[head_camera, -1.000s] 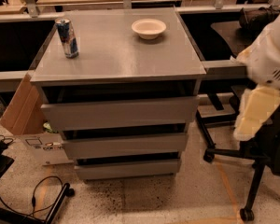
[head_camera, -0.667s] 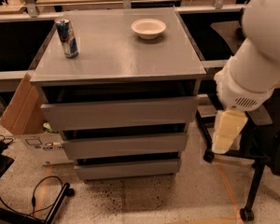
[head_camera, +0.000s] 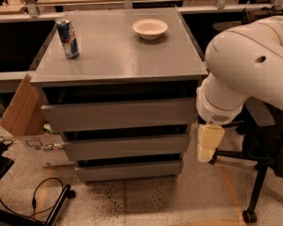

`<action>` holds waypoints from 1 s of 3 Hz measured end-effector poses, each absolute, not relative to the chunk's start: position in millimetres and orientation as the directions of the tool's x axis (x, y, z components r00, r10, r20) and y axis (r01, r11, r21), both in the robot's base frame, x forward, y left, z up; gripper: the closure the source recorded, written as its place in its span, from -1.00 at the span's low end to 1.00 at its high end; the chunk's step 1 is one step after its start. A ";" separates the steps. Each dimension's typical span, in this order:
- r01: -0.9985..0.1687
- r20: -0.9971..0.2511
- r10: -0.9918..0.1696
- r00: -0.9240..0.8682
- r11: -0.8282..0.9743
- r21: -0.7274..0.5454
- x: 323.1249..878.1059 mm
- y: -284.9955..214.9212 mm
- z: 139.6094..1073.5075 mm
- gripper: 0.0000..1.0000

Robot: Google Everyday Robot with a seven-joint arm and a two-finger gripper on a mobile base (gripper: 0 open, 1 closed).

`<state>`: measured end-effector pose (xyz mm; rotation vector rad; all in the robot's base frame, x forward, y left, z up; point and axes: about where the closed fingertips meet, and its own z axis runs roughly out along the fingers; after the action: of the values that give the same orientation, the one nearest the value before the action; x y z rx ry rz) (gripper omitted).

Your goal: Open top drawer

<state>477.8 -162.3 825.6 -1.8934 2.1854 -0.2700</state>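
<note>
The grey cabinet (head_camera: 118, 55) stands in the middle with three drawers. The top drawer (head_camera: 120, 114) is the uppermost one, with a wide flat handleless grey front; it sits about flush with the two below. My gripper (head_camera: 208, 144) hangs cream-coloured under the large white arm (head_camera: 247, 69), just right of the cabinet's right side, level with the middle drawer (head_camera: 125, 146). It touches no drawer.
A blue drink can (head_camera: 67, 37) and a white bowl (head_camera: 150, 28) stand on the cabinet top. A cardboard box (head_camera: 23, 109) leans at the cabinet's left. Black cables (head_camera: 37, 197) lie on the floor at lower left. A black chair base (head_camera: 257, 178) stands at right.
The arm has swung left and closer to the cabinet, and the gripper now hangs right beside the cabinet's right edge. The drawers have not moved.
</note>
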 end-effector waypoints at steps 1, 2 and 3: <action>-0.954 -0.027 -0.999 -0.032 0.038 -0.297 491.1 -133.2 802.0 -1.00; -0.942 -0.001 -0.994 0.106 -0.100 -0.321 517.2 -93.1 774.9 -1.00; -0.927 0.009 -0.982 0.189 -0.182 -0.329 559.2 -56.7 742.5 -1.00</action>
<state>559.2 -56.7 742.5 -2.2162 1.8266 -0.3197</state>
